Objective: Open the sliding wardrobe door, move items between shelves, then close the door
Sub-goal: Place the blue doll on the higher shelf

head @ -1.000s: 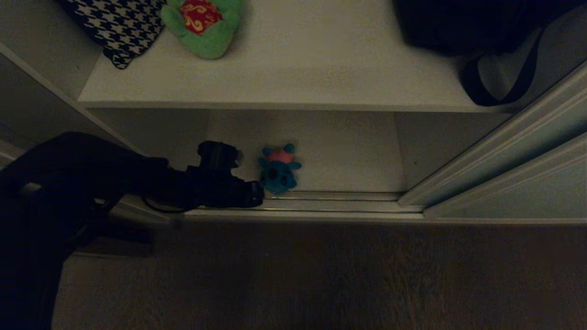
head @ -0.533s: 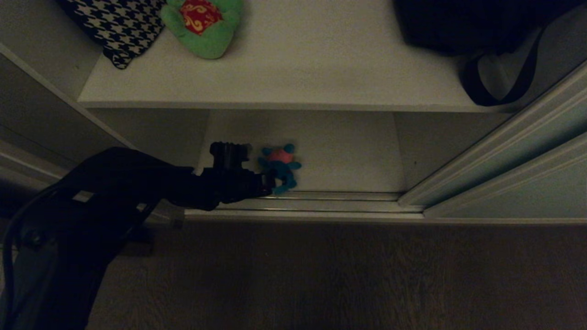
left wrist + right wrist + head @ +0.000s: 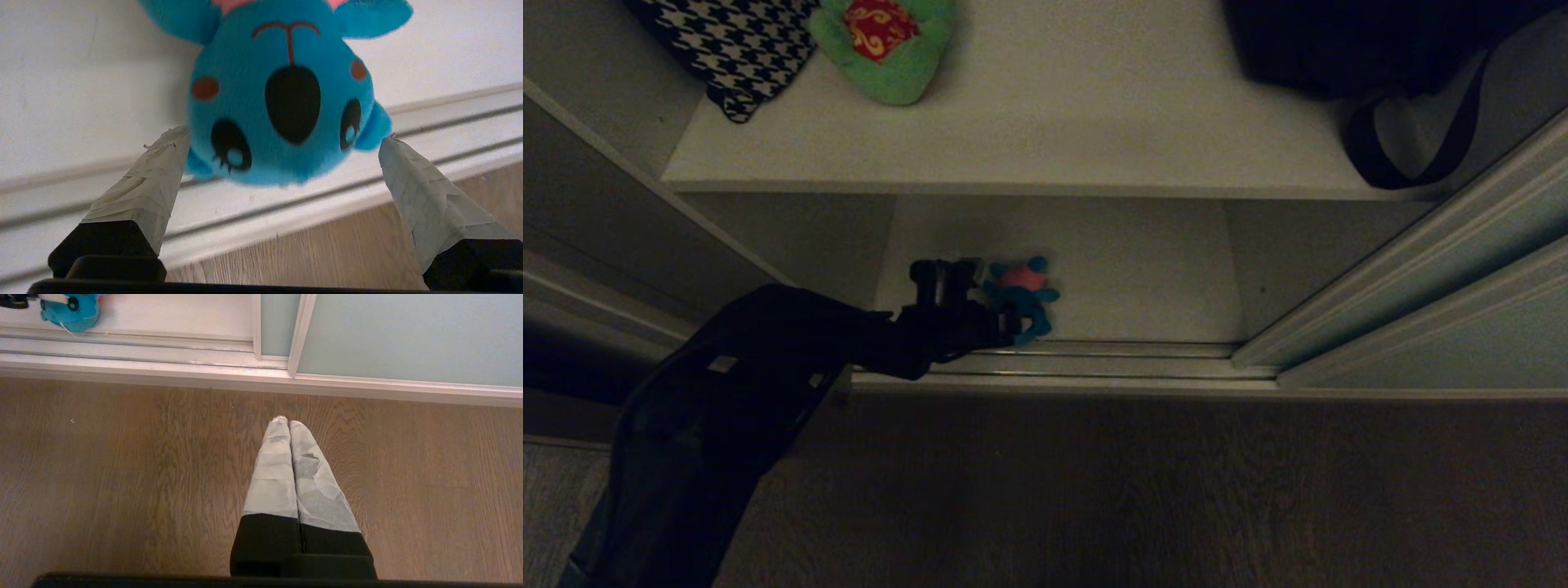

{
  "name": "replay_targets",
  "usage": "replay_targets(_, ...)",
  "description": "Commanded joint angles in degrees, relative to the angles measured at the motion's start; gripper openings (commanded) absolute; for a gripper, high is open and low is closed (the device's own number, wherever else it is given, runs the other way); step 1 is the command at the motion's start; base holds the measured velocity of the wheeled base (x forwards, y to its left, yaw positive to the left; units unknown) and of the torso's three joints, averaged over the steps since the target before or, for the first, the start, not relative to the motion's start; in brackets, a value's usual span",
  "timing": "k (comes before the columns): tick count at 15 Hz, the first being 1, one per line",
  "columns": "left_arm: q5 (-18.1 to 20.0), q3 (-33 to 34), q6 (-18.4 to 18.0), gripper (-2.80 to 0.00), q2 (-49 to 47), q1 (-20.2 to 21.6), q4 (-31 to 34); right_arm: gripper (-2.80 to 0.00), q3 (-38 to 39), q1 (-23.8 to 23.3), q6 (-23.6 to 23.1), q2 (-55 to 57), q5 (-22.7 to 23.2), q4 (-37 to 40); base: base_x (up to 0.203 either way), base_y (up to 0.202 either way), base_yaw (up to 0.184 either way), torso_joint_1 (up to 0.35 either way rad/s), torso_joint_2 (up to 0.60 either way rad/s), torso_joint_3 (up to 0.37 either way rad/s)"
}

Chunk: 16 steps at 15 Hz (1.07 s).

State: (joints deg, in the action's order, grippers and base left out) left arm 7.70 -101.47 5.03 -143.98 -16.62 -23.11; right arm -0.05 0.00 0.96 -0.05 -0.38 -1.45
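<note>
Two plush toys are seen in the open wardrobe. The small blue plush creature with a pink belly and dark eyes (image 3: 1023, 299) lies on the lower white matte shelf board (image 3: 1143, 269), at its front edge, just beside the silvery ribbed rails (image 3: 1127, 359). The green plush frog with a red patterned belly (image 3: 882, 45) is set on the upper white matte shelf board (image 3: 1045, 131), next to a black-and-white houndstooth cushion (image 3: 727, 49); a black strapped bag (image 3: 1356, 57) is placed at the far right of that same board.

The left end effector (image 3: 284, 141) is held low at the front of the lower shelf, directly at the blue toy. In the left wrist view its tape-wrapped fingers (image 3: 151, 183) are spread wide, one on each side of the toy's head; one tip sits right at the head's edge, the other is near the small limb at the head's side, and no squeeze of the plush is seen. Whether contact is made cannot be told. The toy is not lifted.

The right end effector (image 3: 288, 422) is parked above the brown wood-grain floor (image 3: 122, 477), well apart from the wardrobe, with its taped fingers pressed together and nothing between them.

The pale grey-green sliding wardrobe door with a thin light frame (image 3: 1445, 327) is slid over to the right side, so the shelf opening is left uncovered.
</note>
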Motion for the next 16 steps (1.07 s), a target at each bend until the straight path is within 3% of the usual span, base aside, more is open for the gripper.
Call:
replay_targets(1,0.02,-2.32,-0.38,0.00,-3.09,0.00,-0.61,-2.80,-0.04,-0.04,0.00,0.05,0.01,-0.04,0.000,0.000,0.000,0.000,0.00,0.000)
replay_targets(5,-0.13,-5.78,-1.34,0.00,-7.62,0.08,-9.74,-2.80,0.05,0.00,0.00,0.05,0.01,-0.04,0.000,0.000,0.000,0.000,0.00,0.000)
replay_targets(7,-0.07,-8.65,-1.92,0.00,-9.15,0.21,-10.35,-2.80,-0.03,0.00,0.00,0.05,0.03,-0.04,0.000,0.000,0.000,0.000,0.00,0.000)
replay_targets(14,-0.23,-9.18,-2.13,0.00,-10.62,0.18,-10.55,-2.80,0.05,-0.08,0.00,0.05,0.03,-0.04,0.000,0.000,0.000,0.000,0.00,0.000)
replay_targets(15,-0.14,-9.18,-2.05,-2.55,-10.70,0.18,-10.55,-2.80,0.05,0.00,0.00,0.05,0.03,-0.04,0.000,0.000,0.000,0.000,0.00,0.000)
replay_targets(16,-0.14,-9.18,-2.05,-2.80,-10.71,0.18,-10.55,-2.80,-0.03,0.00,0.00,0.05,0.03,-0.04,0.000,0.000,0.000,0.000,0.00,0.000)
